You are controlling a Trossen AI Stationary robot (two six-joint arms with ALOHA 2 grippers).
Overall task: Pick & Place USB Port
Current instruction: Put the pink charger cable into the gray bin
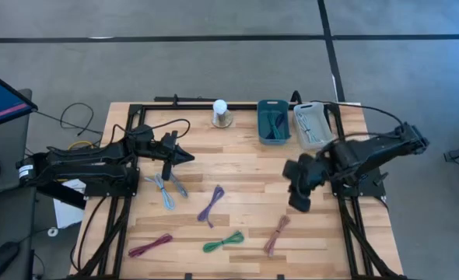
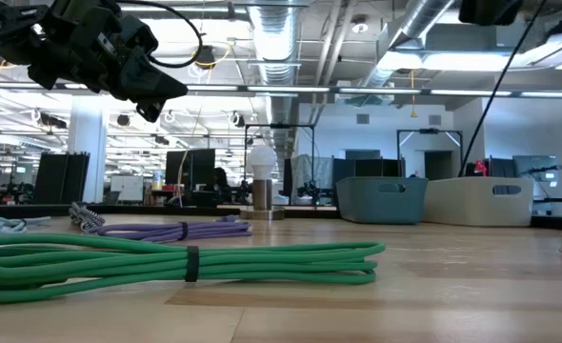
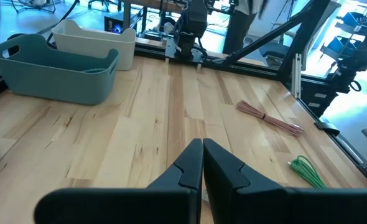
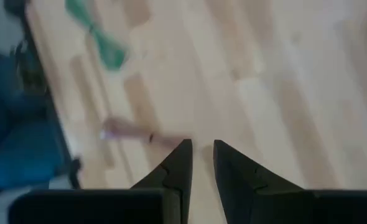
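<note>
Left gripper [image 1: 189,156] hangs above the table with fingers pinched together, nothing in them. The blue-grey USB cable [image 1: 166,189] lies on the wood at its 7 o'clock, nearby. Right gripper [image 4: 200,163] hovers slightly parted, empty, pink cable [image 1: 277,233] at its 7 o'clock.

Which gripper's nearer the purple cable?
Left. The left gripper sits just up-table and left of the purple cable. The right gripper is farther off, across the table on the cable's other side.
</note>
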